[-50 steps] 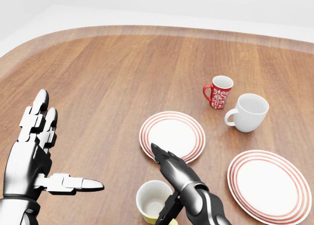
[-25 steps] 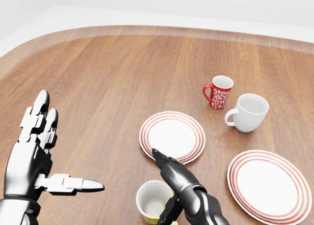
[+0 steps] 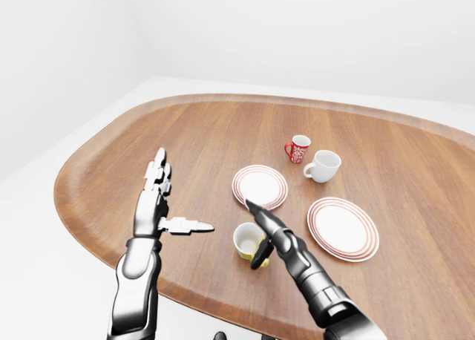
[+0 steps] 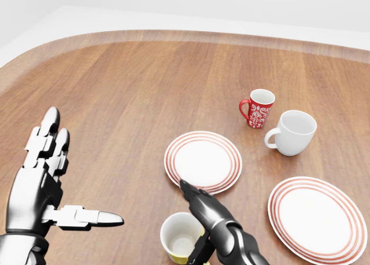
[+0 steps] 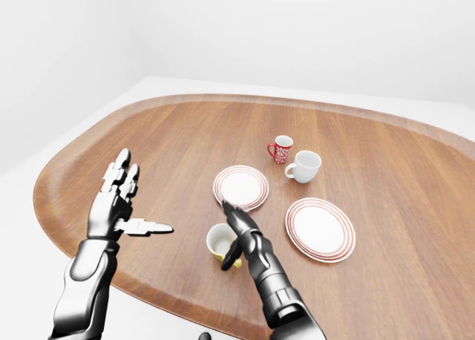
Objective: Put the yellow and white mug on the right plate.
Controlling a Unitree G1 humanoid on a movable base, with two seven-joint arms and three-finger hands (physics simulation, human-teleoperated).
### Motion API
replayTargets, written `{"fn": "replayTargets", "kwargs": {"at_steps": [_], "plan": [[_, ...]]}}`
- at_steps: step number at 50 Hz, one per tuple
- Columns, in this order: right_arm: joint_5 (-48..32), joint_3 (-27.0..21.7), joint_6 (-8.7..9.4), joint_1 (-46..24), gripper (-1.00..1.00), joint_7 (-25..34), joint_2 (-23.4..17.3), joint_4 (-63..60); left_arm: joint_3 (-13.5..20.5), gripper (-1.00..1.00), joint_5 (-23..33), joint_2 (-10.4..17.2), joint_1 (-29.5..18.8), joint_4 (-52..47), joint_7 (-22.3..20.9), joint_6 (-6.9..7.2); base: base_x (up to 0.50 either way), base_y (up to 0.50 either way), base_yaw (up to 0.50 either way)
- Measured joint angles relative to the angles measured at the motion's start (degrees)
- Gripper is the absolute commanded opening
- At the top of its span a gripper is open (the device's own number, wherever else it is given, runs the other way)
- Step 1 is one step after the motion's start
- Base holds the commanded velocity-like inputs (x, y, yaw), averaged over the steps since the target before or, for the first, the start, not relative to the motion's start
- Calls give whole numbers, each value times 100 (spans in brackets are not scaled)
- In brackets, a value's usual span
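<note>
Left hand (image 4: 43, 184) at head view's left: fingers spread flat, thumb out, holding nothing, hovering over table (image 4: 127, 91). Yellow and white mug (image 4: 180, 237) upright at bottom centre, just below left plate (image 4: 203, 161). Right hand (image 4: 202, 219) against mug's right side, one finger above rim, thumb low by base; fingers not closed round it, no firm hold visible. Right plate (image 4: 318, 219) at lower right, bare. Red mug (image 4: 257, 107) and white mug (image 4: 292, 132) stand above it, clear of path. Advice: wrap fingers fully round mug wall before lifting, keep mug upright, carry rightward low, set on plate centre.
</note>
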Motion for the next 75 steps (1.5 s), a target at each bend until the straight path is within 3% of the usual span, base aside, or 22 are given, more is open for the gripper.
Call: {"fn": "replayTargets", "kwargs": {"at_steps": [12,13,25,31,56,75], "plan": [[2,-6,-89,-60,100,-92,5,236,1,100,3,2,-1,8,-2,0,0,0,0],[0,-5,-88,-57,-100,-91,5,234,1,100,4,2,-1,6,-2,0,0,0,0],[177,3,-36,-25,-100,16,15,152,-2,100,5,-2,7,-8,-3,0,0,0,0],[-101,-1,-34,-7,-100,128,0,99,-5,100,6,-4,7,-6,0,0,0,0,0],[-471,-193,352,38,-100,619,-273,-783,-2,100,9,-4,18,-61,0,0,0,0,0],[-151,-519,209,-321,-100,491,-702,-280,-7,100,20,-7,21,-74,-4,0,0,0,0]]}}
